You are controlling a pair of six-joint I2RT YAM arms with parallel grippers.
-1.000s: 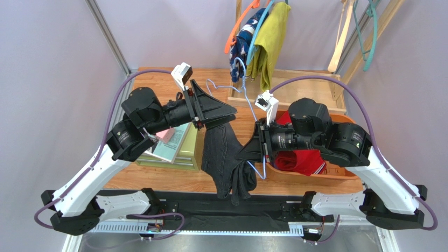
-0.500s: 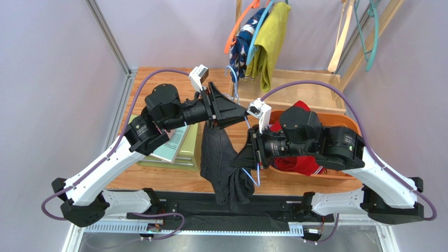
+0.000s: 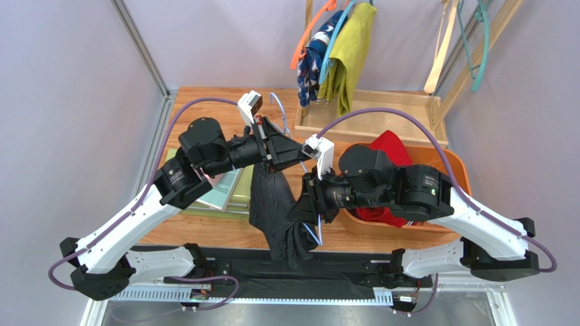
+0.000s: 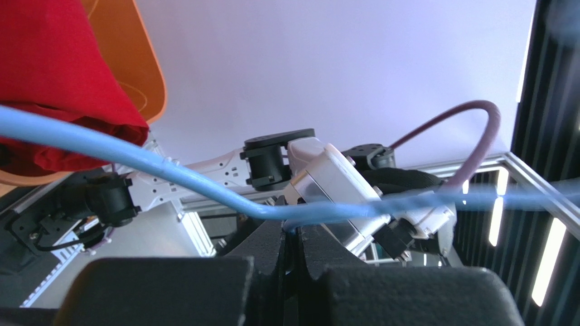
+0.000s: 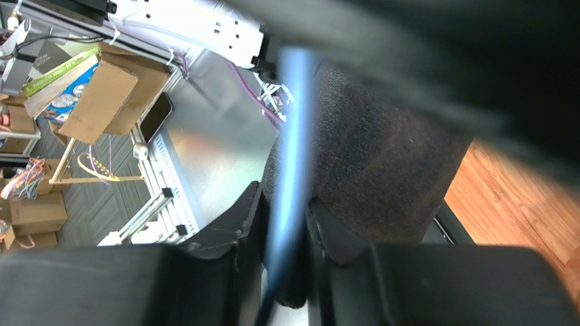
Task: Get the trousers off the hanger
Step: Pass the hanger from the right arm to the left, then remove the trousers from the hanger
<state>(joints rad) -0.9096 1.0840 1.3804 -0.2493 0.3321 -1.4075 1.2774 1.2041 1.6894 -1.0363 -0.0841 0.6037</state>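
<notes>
Both arms have slid left, and the black trousers went with them. They hang from the blue hanger over the front of the table, beside the orange basket holding the red trousers. Up top, the left gripper pinches the hanger wire tight. Lower down, the right gripper loosely holds the same wire, right by the black cloth.

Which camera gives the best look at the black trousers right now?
Top external: the black trousers show at full length. Right wrist catches only a close dark patch; left wrist shows none of them.
</notes>
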